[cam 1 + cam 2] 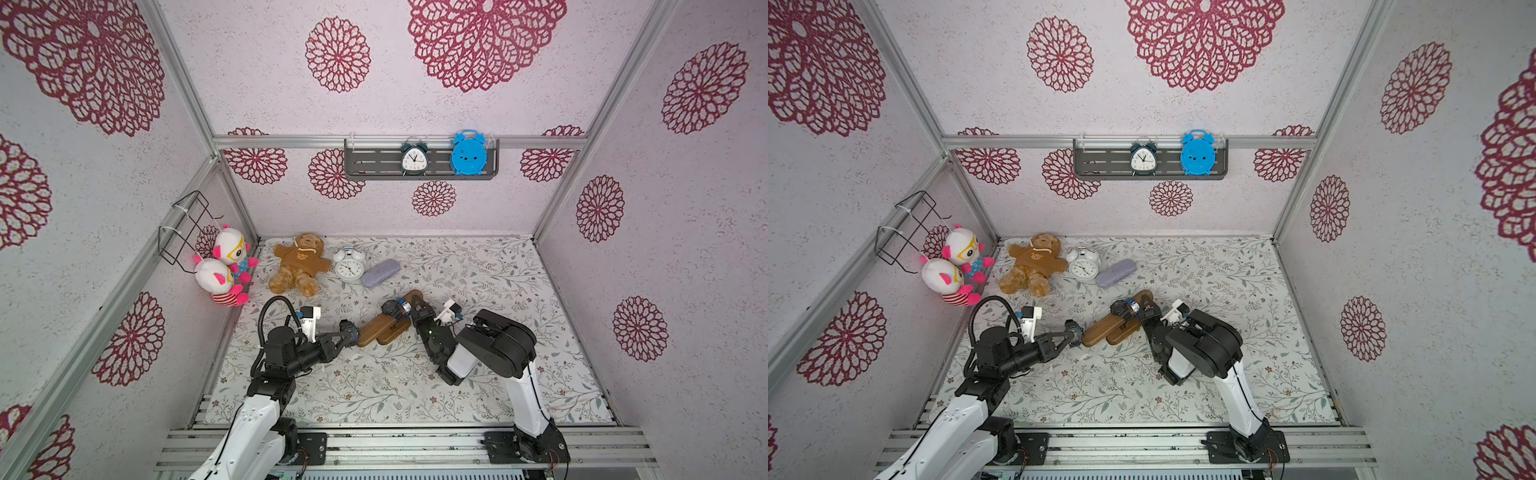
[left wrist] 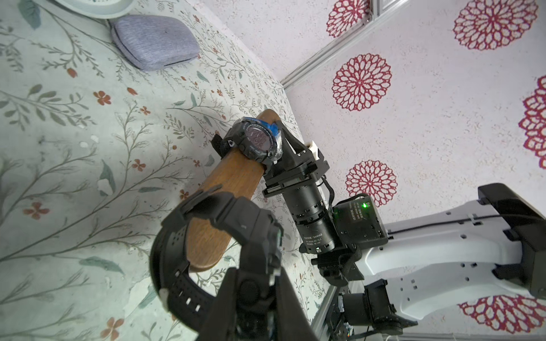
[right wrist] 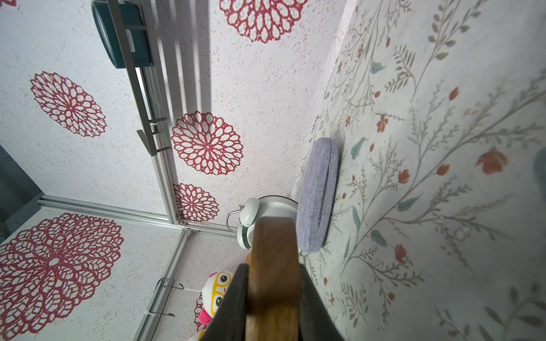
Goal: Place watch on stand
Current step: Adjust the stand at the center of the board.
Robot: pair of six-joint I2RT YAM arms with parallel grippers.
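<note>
Presently my left gripper (image 1: 348,336) is clamped on the watch (image 2: 236,218), whose closed strap loop hangs at the near rounded tip of the stand (image 2: 233,174). Whether the tip has entered the loop I cannot tell. My right gripper (image 3: 273,274) pinches the bar's far end, its jaws pressed on both flanks of the wood. Risks, in my judgement: the loop looks scarcely wider than the bar, so a skewed push could snag the strap on the tip and shove the stand, twisting it in the right-hand pinch or rocking it on its foot. The strap might also slip between the left fingers. Ahead of the left hand, the other watch (image 2: 257,141) already rings the bar just beside the right fingers, which limits how far I can slide. Beyond the right hand lie a case (image 1: 380,273), a clock (image 1: 350,264) and a teddy (image 1: 300,264), all apart from the bar.
</note>
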